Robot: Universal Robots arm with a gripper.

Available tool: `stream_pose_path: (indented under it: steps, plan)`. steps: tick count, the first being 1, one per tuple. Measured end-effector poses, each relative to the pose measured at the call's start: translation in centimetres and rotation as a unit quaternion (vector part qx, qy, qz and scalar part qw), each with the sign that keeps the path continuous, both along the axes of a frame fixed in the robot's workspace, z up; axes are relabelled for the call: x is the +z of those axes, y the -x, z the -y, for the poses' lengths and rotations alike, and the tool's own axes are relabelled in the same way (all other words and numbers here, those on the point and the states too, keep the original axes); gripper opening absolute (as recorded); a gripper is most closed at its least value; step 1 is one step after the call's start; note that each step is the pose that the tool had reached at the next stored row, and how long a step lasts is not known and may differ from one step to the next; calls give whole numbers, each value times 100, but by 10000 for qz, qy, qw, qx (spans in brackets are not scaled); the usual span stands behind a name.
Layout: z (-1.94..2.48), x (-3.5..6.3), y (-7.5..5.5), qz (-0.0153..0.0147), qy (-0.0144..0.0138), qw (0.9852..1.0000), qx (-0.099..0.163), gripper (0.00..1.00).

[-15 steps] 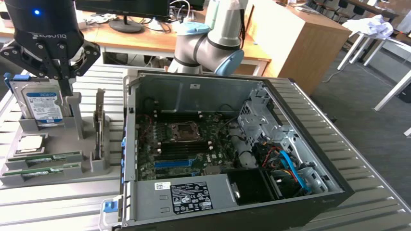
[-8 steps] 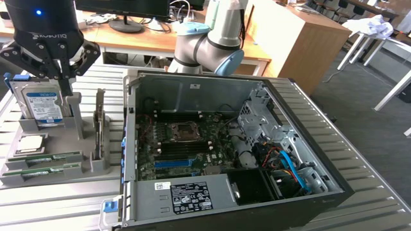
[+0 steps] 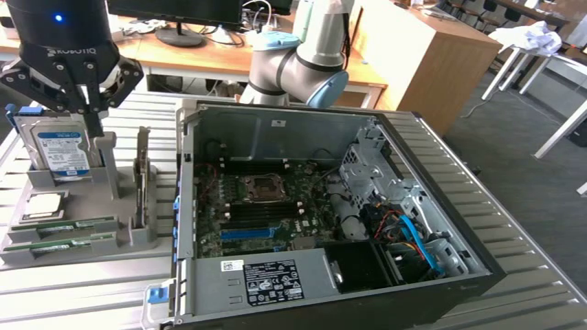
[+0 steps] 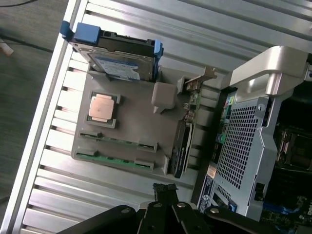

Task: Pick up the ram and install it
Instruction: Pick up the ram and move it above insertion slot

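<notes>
A slatted table (image 3: 92, 292) is seen bearing an open case (image 3: 275, 130), with a grey tray (image 3: 137, 237) set beside it on the exterior view's left. The gripper (image 3: 93, 129) is held above the tray's far end, near the upright drive (image 3: 62, 148); its fingers are pressed together and nothing is seen between them. A card (image 3: 142, 180) is stood on edge in the tray nearest the case. The ram (image 3: 69, 225) is laid in the tray's near slots, a second stick (image 3: 62, 243) just beside it. The processor (image 3: 46, 204) is seated between ram and drive.
</notes>
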State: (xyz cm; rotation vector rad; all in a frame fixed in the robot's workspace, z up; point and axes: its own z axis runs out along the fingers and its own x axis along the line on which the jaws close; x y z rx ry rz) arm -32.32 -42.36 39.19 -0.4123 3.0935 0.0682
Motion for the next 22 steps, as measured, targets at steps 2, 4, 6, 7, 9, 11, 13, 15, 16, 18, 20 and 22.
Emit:
stream_pose_path:
  steps: [2, 4, 6, 7, 9, 11, 13, 15, 16, 18, 20, 22]
  plan:
    - [0, 0, 0, 0, 0, 10000, 78, 10]
    - [0, 0, 0, 0, 0, 9999, 160, 10]
    - [0, 0, 0, 0, 0, 9997, 237, 10]
    - [0, 0, 0, 0, 0, 9996, 274, 10]
    - [0, 0, 0, 0, 0, 9994, 348, 10]
    - [0, 0, 0, 0, 0, 9991, 421, 10]
    - [0, 0, 0, 0, 0, 9988, 491, 10]
    - [0, 0, 0, 0, 0, 9984, 560, 10]
    - [0, 0, 0, 0, 0, 9982, 595, 10]
    - [0, 0, 0, 0, 0, 9978, 666, 10]
    - [0, 0, 0, 0, 0, 9973, 731, 10]
    - [0, 0, 0, 0, 0, 9969, 792, 10]
